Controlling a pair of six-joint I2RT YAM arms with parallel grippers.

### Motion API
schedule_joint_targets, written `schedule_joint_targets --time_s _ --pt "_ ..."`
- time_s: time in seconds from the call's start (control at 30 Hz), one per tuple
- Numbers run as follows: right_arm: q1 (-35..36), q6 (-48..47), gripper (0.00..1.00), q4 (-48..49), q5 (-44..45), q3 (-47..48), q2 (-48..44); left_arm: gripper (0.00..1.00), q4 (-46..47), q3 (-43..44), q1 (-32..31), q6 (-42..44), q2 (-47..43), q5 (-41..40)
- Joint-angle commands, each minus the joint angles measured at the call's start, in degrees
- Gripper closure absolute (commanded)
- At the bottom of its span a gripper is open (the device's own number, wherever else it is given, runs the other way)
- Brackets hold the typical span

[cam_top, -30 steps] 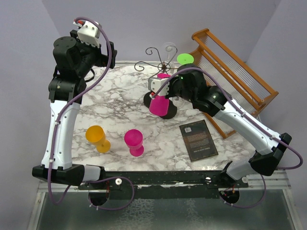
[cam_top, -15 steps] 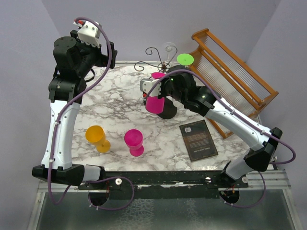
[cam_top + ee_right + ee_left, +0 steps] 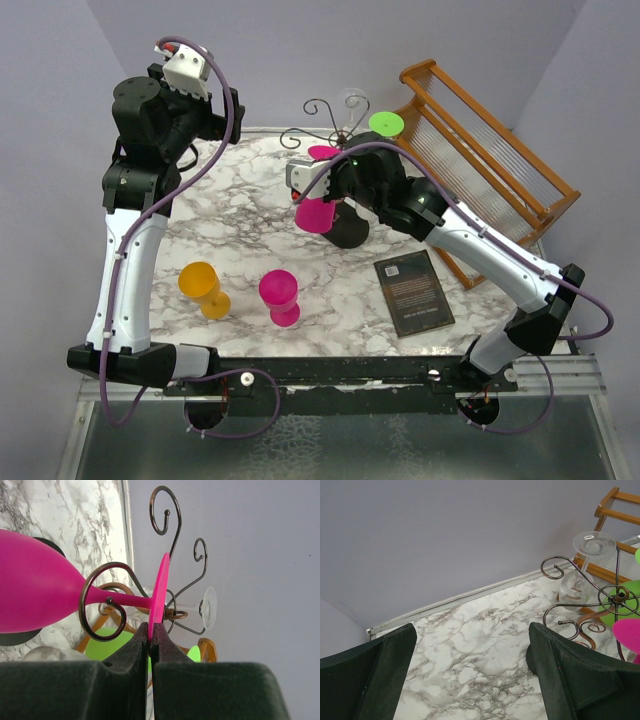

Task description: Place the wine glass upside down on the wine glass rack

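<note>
My right gripper (image 3: 151,630) is shut on the foot of a magenta wine glass (image 3: 35,597), held upside down with its bowl hanging (image 3: 317,213). Its stem lies within a curled arm of the dark wire wine glass rack (image 3: 102,612), whose arms spread at the back of the table (image 3: 330,125). A clear glass (image 3: 582,572) and a green glass (image 3: 385,124) hang upside down on the rack. My left gripper (image 3: 470,680) is open and empty, raised at the back left, with the rack to its right (image 3: 600,600).
An orange glass (image 3: 203,288) and another magenta glass (image 3: 280,296) stand near the front of the marble table (image 3: 240,230). A dark book (image 3: 413,291) lies front right. A wooden slatted dish rack (image 3: 490,150) stands at the back right.
My right gripper has carried the magenta glass to the left and a little back, bringing its stem into the rack's curled arm. The left arm has not moved.
</note>
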Motion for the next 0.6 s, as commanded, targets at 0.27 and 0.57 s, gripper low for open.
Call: schedule_joint_targets --time_s 0.27,0.57 --pt "2.03 2.42 0.99 -2.51 -3.47 4.29 1.03 0.02 1.69 -0.82 0.26 0.55 -0.78 0.39" --pt "2.25 3.52 0.99 -4.82 -5.31 4.34 -0.78 0.02 1.75 -0.87 0.27 0.74 -0.67 0.01"
